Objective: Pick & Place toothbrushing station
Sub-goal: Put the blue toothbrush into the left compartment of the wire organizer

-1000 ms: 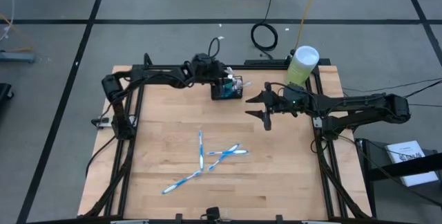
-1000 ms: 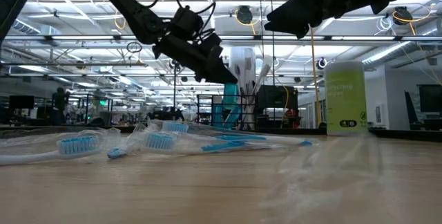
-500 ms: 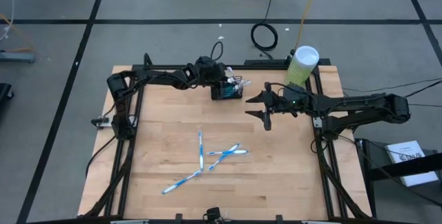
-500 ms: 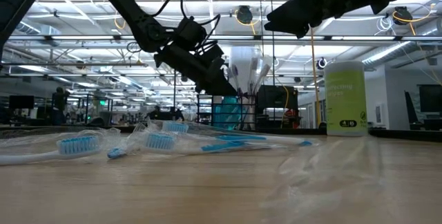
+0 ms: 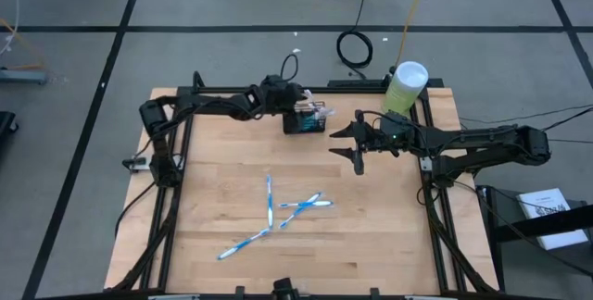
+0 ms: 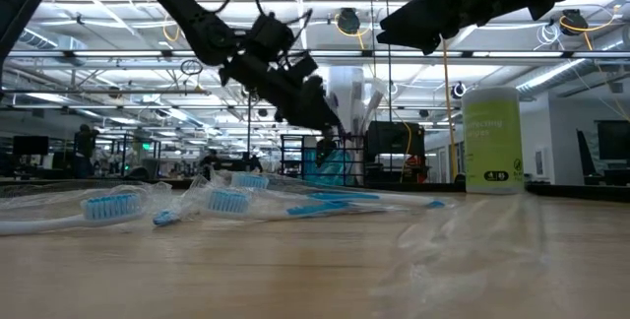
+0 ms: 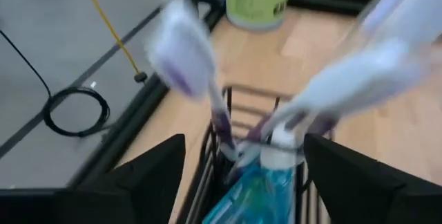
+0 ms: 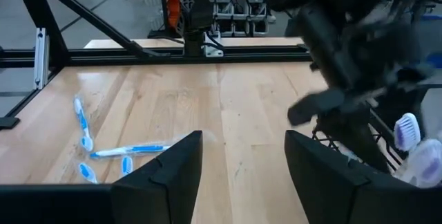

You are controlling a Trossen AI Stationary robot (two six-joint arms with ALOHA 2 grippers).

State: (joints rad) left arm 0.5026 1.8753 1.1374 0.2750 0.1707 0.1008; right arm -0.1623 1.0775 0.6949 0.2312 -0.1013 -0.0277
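Left gripper (image 5: 295,107) sits at the near-left edge of the toothbrushing station (image 5: 306,118), the small black wire basket at about twelve o'clock on the table (image 5: 389,235), close to the far edge. Half a second ago its wrist was slightly higher by the basket in the low view; now it has lowered slightly, while the basket stands where it was, so the pick is judged not yet made. In the left wrist view the two dark fingers (image 7: 148,175) are spread wide, one on each side of the basket's rim, with brush handles and a blue packet rising between them; they grasp nothing and any contact with the wire cannot be told. Right gripper (image 5: 357,150) waits in the air at about two o'clock, its fingers (image 8: 166,175) parted and empty, well apart from the basket. Loose blue toothbrushes (image 5: 278,209) lie scattered near the table's middle toward six o'clock, and a pale-green cylinder (image 5: 404,87) stands at the far corner at one o'clock.
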